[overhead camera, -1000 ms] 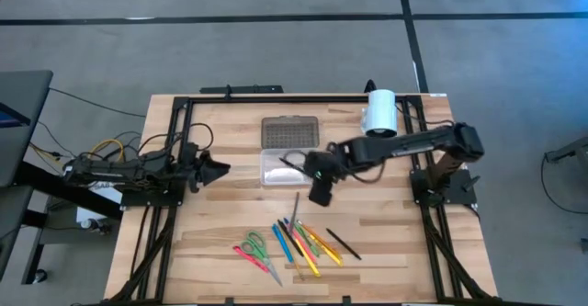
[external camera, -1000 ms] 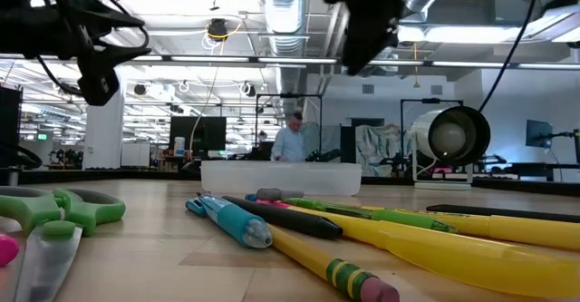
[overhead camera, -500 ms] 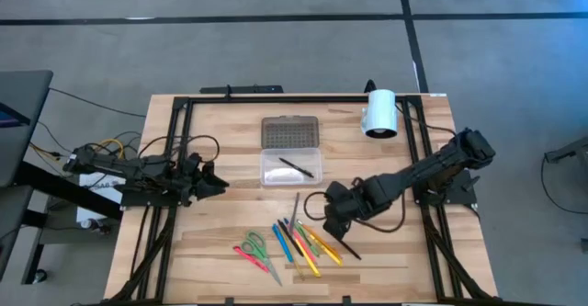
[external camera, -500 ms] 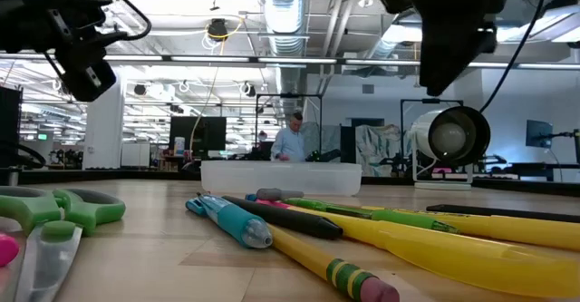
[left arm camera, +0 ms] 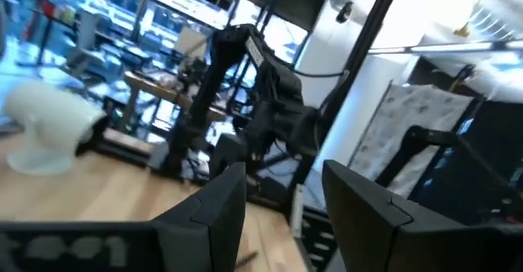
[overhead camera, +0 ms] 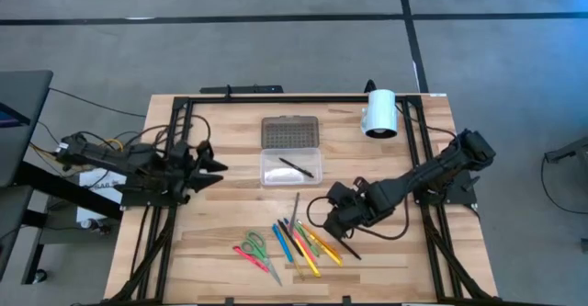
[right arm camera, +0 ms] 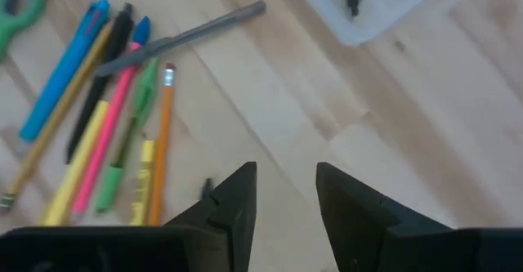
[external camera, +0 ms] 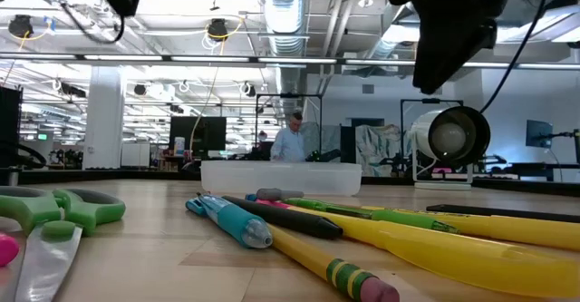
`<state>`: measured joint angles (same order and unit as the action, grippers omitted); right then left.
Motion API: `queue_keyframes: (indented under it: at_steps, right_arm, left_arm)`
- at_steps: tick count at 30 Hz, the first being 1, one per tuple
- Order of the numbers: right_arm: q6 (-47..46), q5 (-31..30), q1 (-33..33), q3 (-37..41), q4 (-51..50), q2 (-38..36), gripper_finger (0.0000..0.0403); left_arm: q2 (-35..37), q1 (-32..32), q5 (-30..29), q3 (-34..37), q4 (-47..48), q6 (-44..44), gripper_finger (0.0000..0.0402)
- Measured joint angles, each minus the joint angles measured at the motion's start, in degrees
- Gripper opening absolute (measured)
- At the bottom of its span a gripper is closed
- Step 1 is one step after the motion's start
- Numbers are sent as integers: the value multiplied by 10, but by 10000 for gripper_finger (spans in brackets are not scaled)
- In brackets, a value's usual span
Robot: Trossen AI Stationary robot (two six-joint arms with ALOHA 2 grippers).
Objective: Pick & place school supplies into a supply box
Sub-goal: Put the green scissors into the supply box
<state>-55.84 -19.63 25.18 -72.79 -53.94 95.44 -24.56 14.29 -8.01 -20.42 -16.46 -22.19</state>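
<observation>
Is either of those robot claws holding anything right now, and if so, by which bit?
No, nothing is held. The right gripper hangs open and empty above the pens; the left gripper is open and empty at the table's left side.

a grey concrete floor (overhead camera: 276, 49) crossed by dark lines surrounds the wooden table (overhead camera: 220, 223), while beyond it an open workshop shows ceiling ducts (external camera: 290, 21), strip lights and a distant person (external camera: 292, 141).
</observation>
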Motion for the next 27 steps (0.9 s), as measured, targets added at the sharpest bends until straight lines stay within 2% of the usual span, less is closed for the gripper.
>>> queue_keyframes:
  at_steps: [4,9,14,20,27]
  right_arm:
    - [19,-2,-5,0,-20,0,123]
    - [19,-19,12,0,-46,0,123]
    - [4,-31,30,0,-70,0,123]
    - [-27,-30,61,0,-98,0,123]
    - [-91,-31,111,0,-140,0,121]
  left_arm:
    - [-77,0,-7,-76,71,20,153]
    - [-207,5,21,-164,173,15,153]
    - [-328,24,45,-229,209,16,153]
    - [-429,56,58,-269,303,-4,153]
    - [-509,117,62,-270,329,-45,153]
